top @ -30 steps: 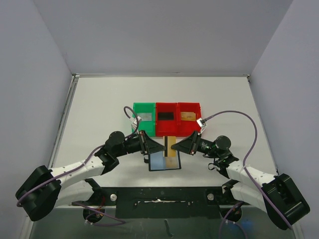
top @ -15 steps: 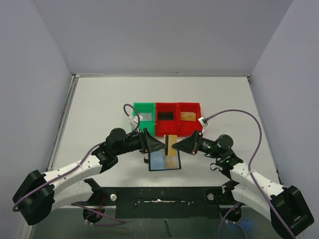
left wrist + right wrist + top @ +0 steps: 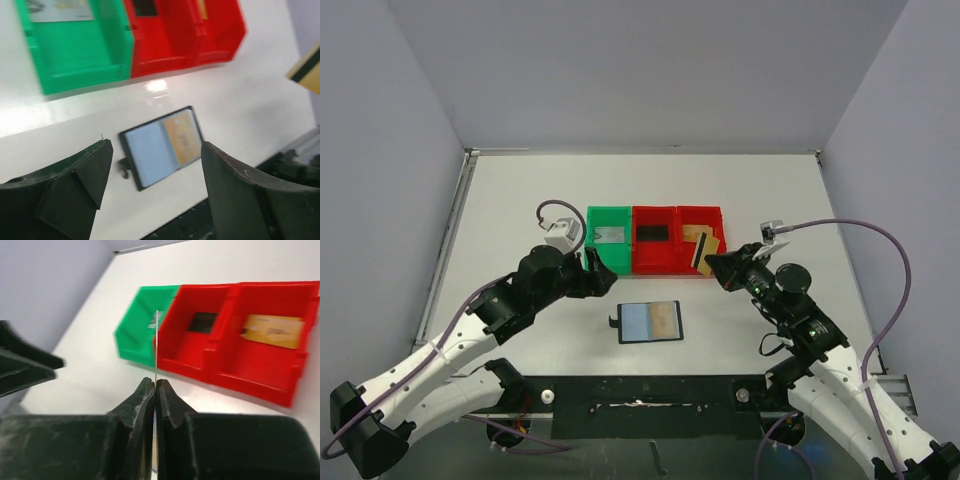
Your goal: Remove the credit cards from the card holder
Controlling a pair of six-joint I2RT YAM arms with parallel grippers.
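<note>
The card holder (image 3: pixel 648 322) lies open and flat on the white table, with a bluish left pocket and a tan patch on its right half. In the left wrist view the holder (image 3: pixel 162 145) sits below and between the spread fingers. My left gripper (image 3: pixel 603 272) is open and holds nothing, up and left of the holder. My right gripper (image 3: pixel 708 260) is shut on a gold card with a black stripe (image 3: pixel 704 247), held in the air beside the right red bin. In the right wrist view this card (image 3: pixel 156 340) shows edge-on above my right gripper (image 3: pixel 156 386).
Three bins stand in a row behind the holder. The green bin (image 3: pixel 609 236) holds a pale grey card (image 3: pixel 609 234). The middle red bin (image 3: pixel 655 258) holds a black card (image 3: pixel 202 321), and the right red bin (image 3: pixel 702 216) holds a gold card (image 3: pixel 272 331). A black rail (image 3: pixel 650 390) runs along the near edge.
My right gripper has taken the striped gold card from my left gripper and carried it up and right toward the red bin. The left gripper opened and pulled back to the left.
</note>
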